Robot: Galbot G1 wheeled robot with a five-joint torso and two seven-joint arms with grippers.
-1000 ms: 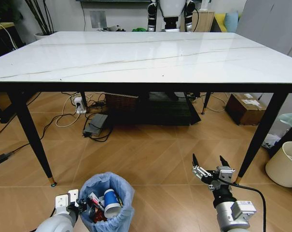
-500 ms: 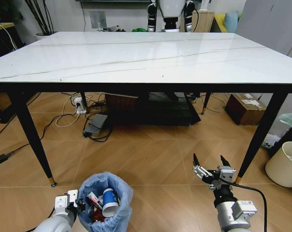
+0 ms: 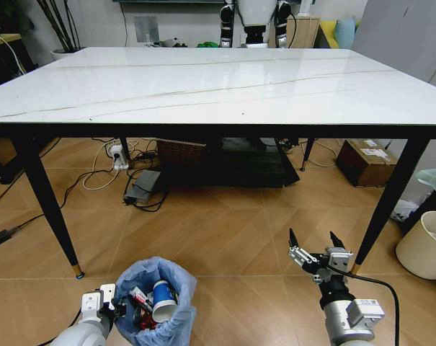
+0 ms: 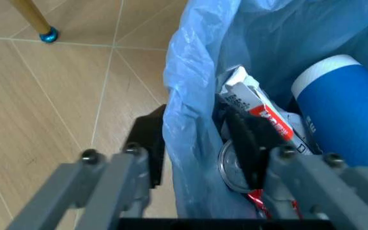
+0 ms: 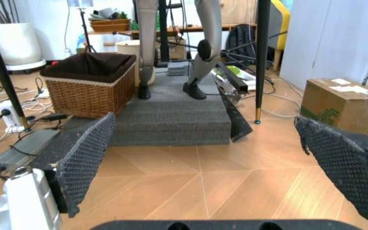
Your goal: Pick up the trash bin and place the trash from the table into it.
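Observation:
The trash bin (image 3: 160,306), lined with a crinkled light-blue bag, is low in the head view in front of the table (image 3: 218,86). My left gripper (image 3: 111,311) is opening on its rim. In the left wrist view one finger (image 4: 147,143) is outside the bag (image 4: 190,120) and the other is inside. Trash lies in the bin: a blue paper cup (image 4: 344,110), a black-white-red wrapper (image 4: 260,108) and a crushed can (image 4: 232,165). My right gripper (image 3: 311,236) hangs open over the floor at the right, holding nothing. The marble top shows no trash.
The table's black legs (image 3: 48,205) (image 3: 390,194) stand ahead on both sides. A plain cream-white bin (image 3: 426,245) and a cardboard box (image 3: 367,160) are at the right. Cables and a power strip (image 3: 142,184), a wicker basket (image 5: 94,84) and a grey foam block (image 5: 171,112) lie under the table.
The bin and my left gripper have barely shifted, but that gripper has started to open. The right gripper has barely moved.

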